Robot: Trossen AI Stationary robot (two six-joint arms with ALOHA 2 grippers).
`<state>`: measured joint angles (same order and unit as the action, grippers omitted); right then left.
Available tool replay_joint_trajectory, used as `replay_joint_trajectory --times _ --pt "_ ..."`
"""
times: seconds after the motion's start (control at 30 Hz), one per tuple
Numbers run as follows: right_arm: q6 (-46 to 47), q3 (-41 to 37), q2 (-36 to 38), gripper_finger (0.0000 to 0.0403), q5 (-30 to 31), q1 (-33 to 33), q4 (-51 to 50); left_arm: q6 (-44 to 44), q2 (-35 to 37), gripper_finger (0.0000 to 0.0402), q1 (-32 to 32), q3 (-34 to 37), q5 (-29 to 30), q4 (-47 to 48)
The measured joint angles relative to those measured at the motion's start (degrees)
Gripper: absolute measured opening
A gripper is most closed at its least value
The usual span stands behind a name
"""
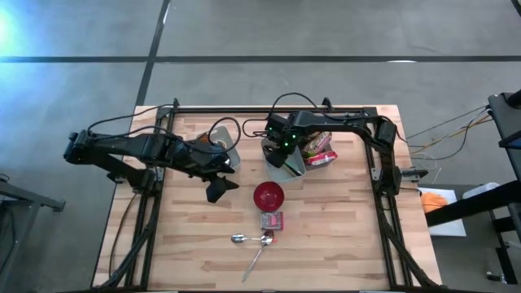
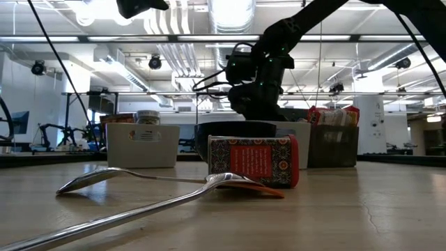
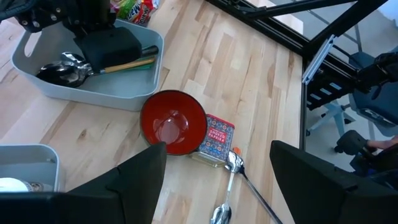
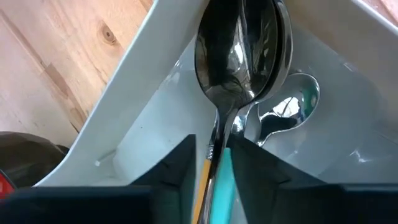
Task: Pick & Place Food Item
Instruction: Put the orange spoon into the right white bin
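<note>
High view, from the left: the left claw (image 1: 218,189) hangs over the bare desk (image 1: 187,244) beside a grey bin, its fingers spread wide and holding nothing, as the left wrist view confirms. Next come the red bowl (image 1: 269,195) and, just below it, the small red packet (image 1: 272,220), the likely food item, lying flat and touching or nearly touching the bowl's rim, with two spoons (image 1: 252,241) beside it. That packet lies roughly between the two arms; the left claw looks a little nearer and is free. Its long axis cannot be told from above. Further right, the right claw (image 1: 281,151) is down in the grey cutlery tray (image 1: 291,169); in the right wrist view its fingers sit close around the handles of the tray spoons (image 4: 239,50), only slightly parted, and whether they grip cannot be told. Printing on the packet (image 2: 252,162) shows in the low view but is too small to read, as are the snack wrappers (image 1: 319,148) in the bin at the right.
</note>
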<state>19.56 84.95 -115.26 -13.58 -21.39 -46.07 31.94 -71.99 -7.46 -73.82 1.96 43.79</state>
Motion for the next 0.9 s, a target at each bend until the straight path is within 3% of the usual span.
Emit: replay_joint_trajectory --times 0.33,0.6,0.9 --pt "-0.1 0.0 0.5 0.0181 0.0 0.0 -0.5 0.0 0.0 0.0293 0.0 0.0 0.0 0.4" --pt "-0.2 1.8 8.1 0.0187 0.1 0.5 -3.6 -1.5 -0.5 0.0293 -1.3 0.0 -1.5 9.7" --pt "7.5 1.7 20.2 0.0187 0.2 4.5 -4.6 -9.4 -6.4 0.0293 -5.4 0.1 0.7 9.7"
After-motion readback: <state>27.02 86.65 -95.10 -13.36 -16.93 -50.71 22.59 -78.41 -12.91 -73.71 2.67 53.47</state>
